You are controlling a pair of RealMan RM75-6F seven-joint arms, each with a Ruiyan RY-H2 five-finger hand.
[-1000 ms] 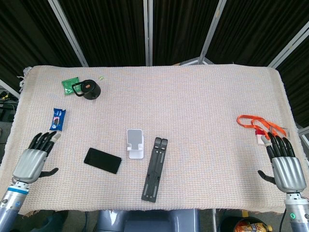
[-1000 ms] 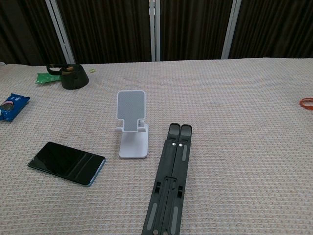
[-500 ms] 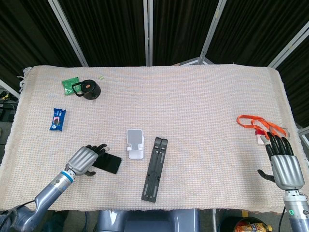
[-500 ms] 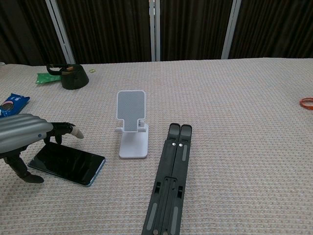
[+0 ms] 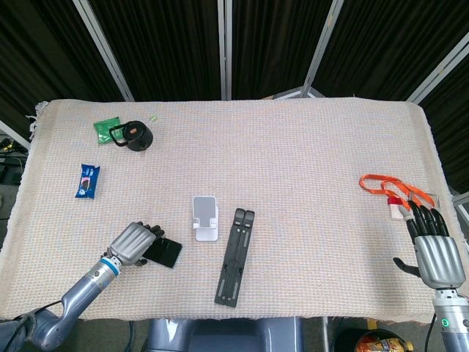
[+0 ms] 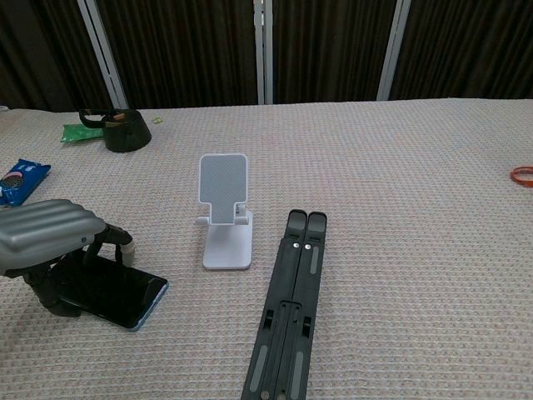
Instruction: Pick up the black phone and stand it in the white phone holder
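Note:
The black phone [image 5: 166, 253] [image 6: 117, 292] lies flat on the woven cloth, left of the white phone holder [image 5: 205, 218] [image 6: 225, 212], which stands upright and empty. My left hand [image 5: 133, 242] [image 6: 50, 233] covers the phone's left end. Its fingers curl down over the far edge and the thumb sits at the near side, gripping the phone. Most of the phone's left half is hidden under the hand. My right hand [image 5: 432, 249] hovers above the table's right edge with its fingers spread and nothing in it; it shows only in the head view.
A black folded stand [image 5: 234, 257] [image 6: 287, 308] lies just right of the holder. At the back left are a black round container [image 5: 135, 135] [image 6: 125, 131], a green packet [image 5: 105, 129] and a blue snack pack [image 5: 87, 180] [image 6: 18, 179]. An orange lanyard [image 5: 388, 187] lies near my right hand.
My left hand came in from the table's left edge, settled over the phone and curled its fingers around it; the phone shifted slightly towards the near left. The right hand stayed put.

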